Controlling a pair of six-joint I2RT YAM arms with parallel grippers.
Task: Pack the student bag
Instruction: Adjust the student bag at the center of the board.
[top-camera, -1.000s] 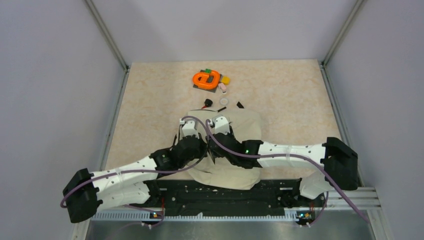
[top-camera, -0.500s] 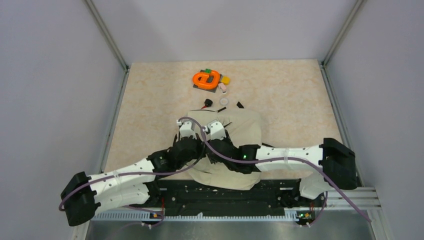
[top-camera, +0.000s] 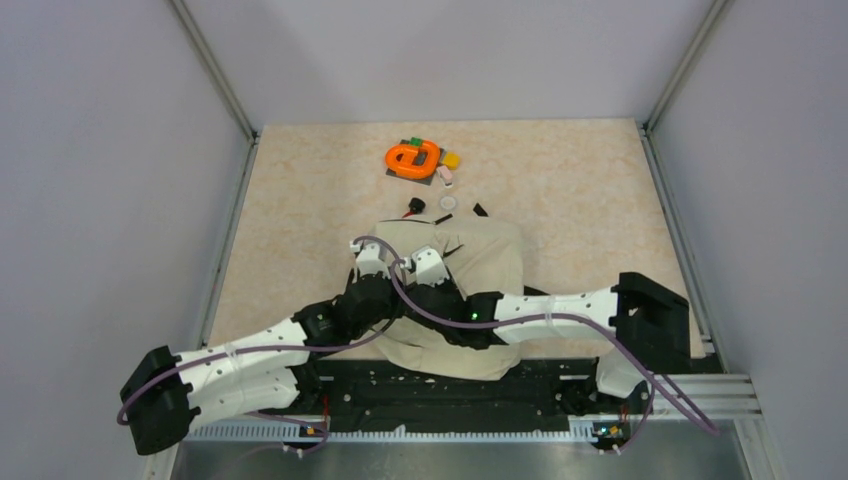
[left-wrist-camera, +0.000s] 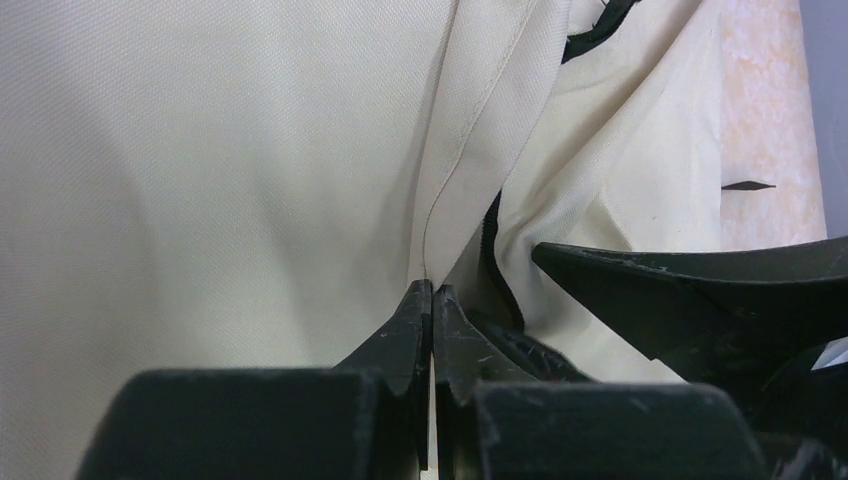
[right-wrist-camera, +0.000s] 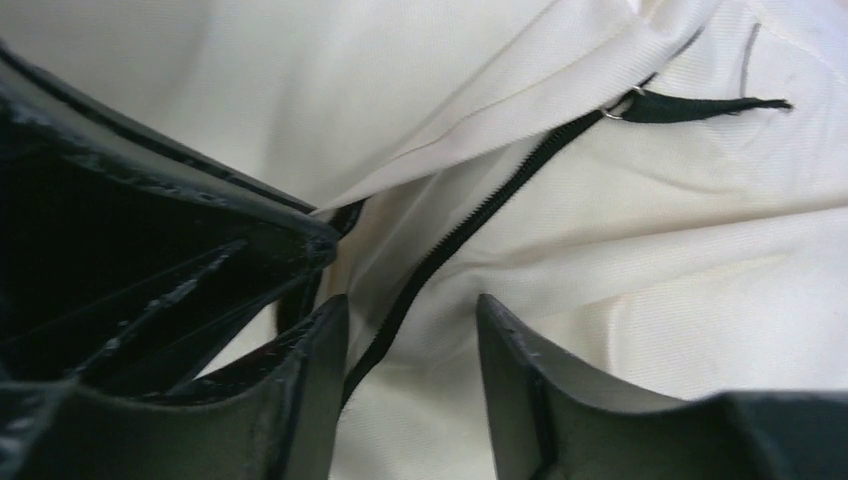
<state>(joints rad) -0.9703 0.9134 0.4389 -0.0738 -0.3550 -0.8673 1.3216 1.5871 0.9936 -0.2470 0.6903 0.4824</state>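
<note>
The student bag (top-camera: 492, 258) is a cream fabric backpack lying flat in the near middle of the table. My left gripper (top-camera: 368, 262) rests on its left part. In the left wrist view this gripper (left-wrist-camera: 432, 295) is shut on a raised fold of the bag's fabric (left-wrist-camera: 470, 150). My right gripper (top-camera: 427, 265) sits right beside it. In the right wrist view it (right-wrist-camera: 412, 305) is open, with its fingers either side of the bag's black zipper (right-wrist-camera: 470, 220). A black zipper pull (right-wrist-camera: 690, 104) lies further along.
Behind the bag lie an orange looped item on a dark pad (top-camera: 412, 158), a yellow piece (top-camera: 452, 159), a pink piece (top-camera: 446, 175), a white disc (top-camera: 447, 202), a small black-and-red item (top-camera: 413, 207) and a black strip (top-camera: 480, 210). Grey walls enclose the table.
The right gripper has shifted slightly down and nearer on the bag. The right arm has swung left, and the bag's fabric has bunched a little.
</note>
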